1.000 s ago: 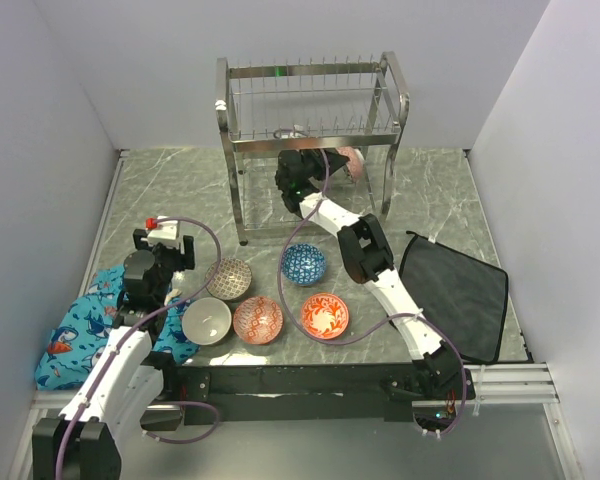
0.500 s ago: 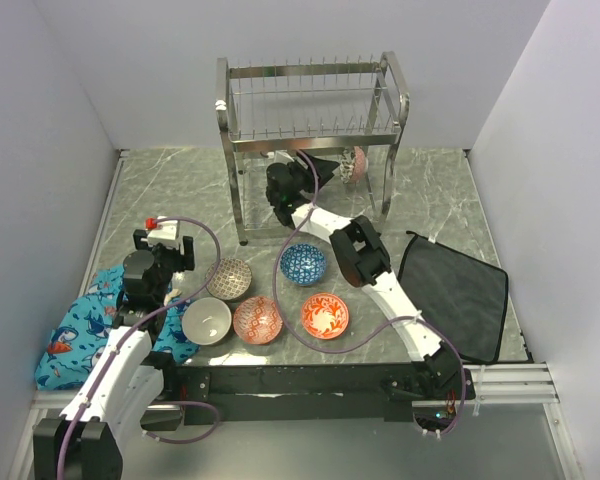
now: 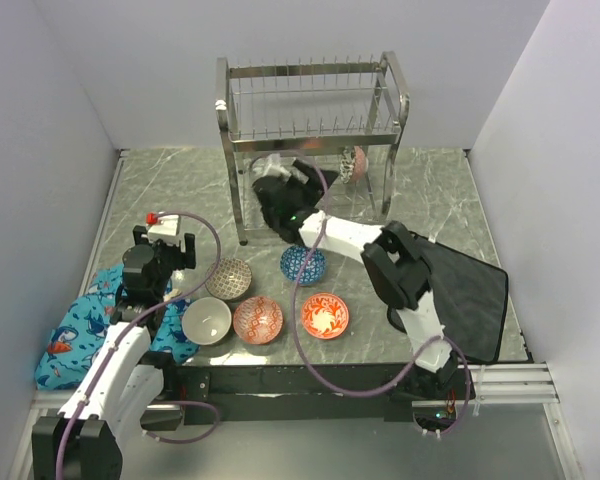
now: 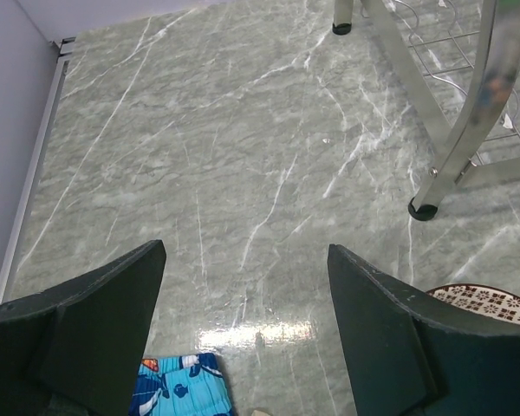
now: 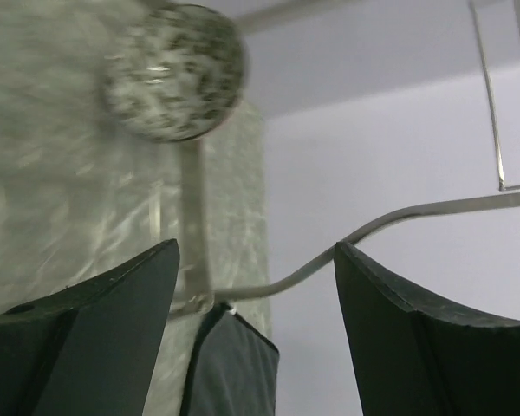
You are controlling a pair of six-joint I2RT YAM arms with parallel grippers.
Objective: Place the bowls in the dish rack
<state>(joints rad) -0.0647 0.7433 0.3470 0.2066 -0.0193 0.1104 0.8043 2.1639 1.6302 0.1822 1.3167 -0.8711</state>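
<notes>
The right hand (image 5: 256, 256) has let go and drawn back, released and empty; one bowl (image 3: 357, 163) now stands in the dish rack's (image 3: 310, 139) lower tier. Five other bowls (image 3: 324, 315) wait on the bench (image 3: 160, 190), and the left hand (image 4: 247, 256) is released too.

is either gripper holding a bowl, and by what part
Nothing is held. The left gripper and the right gripper both stand open with nothing between their fingers.
</notes>
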